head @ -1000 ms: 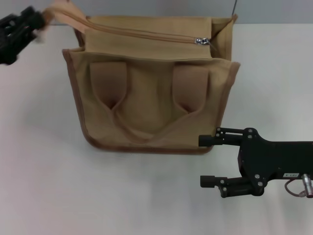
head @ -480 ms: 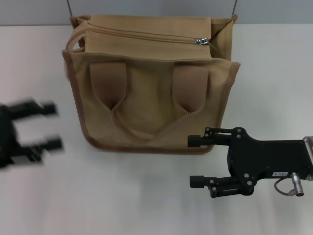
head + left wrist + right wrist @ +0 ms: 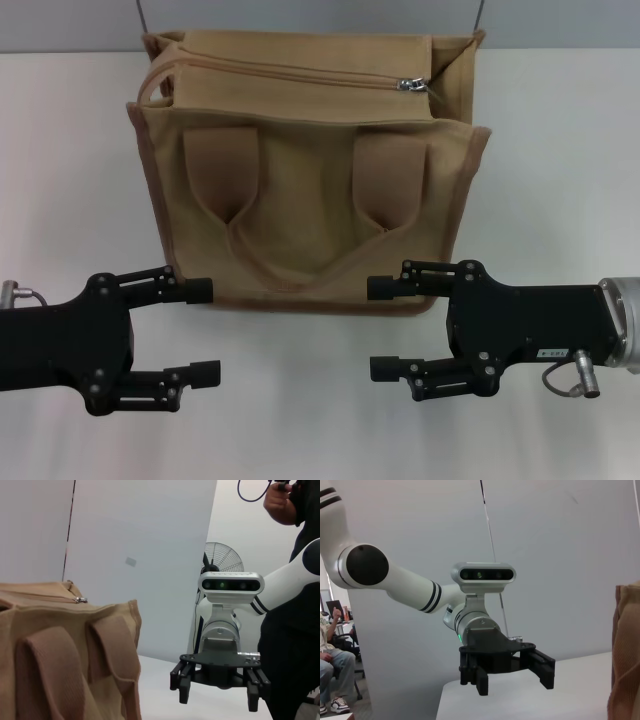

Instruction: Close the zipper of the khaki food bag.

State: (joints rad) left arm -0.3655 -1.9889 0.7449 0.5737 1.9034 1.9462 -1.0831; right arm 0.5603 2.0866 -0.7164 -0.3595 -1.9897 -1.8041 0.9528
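the left gripper (image 3: 203, 332) is seen at the near left of the white table (image 3: 560, 150), its black body lying low and its two fingers held apart with nothing between them, pointing toward the middle of the scene. one fingertip is placed just beside the lower left corner of the khaki food bag (image 3: 310, 190), though whether it touches the fabric cannot be told. the bag is stood upright in the middle of the table, toward the far side, with its front pocket and two wide strap handles (image 3: 222, 172) facing the robot and darker piping run along its edges. across the top of the bag the zipper (image 3: 300, 73) is laid from the left end to the right, and its small silver slider (image 3: 412, 85) is found at the right end of the track (the same slider is caught in the left wrist view (image 3: 80, 599), sitting on the bag's top edge). to the right of the bag the right gripper (image 3: 385, 328) is set low over the table, mirrored against the left one, its fingers likewise spread with nothing held; the upper fingertip is close by the bag's lower right corner. in the left wrist view the right gripper (image 3: 218, 691) is shown hanging with fingers parted beside the bag (image 3: 70, 655), and in the right wrist view the left gripper (image 3: 512, 677) is shown the same way, with an edge of the bag (image 3: 626, 650) at the side.
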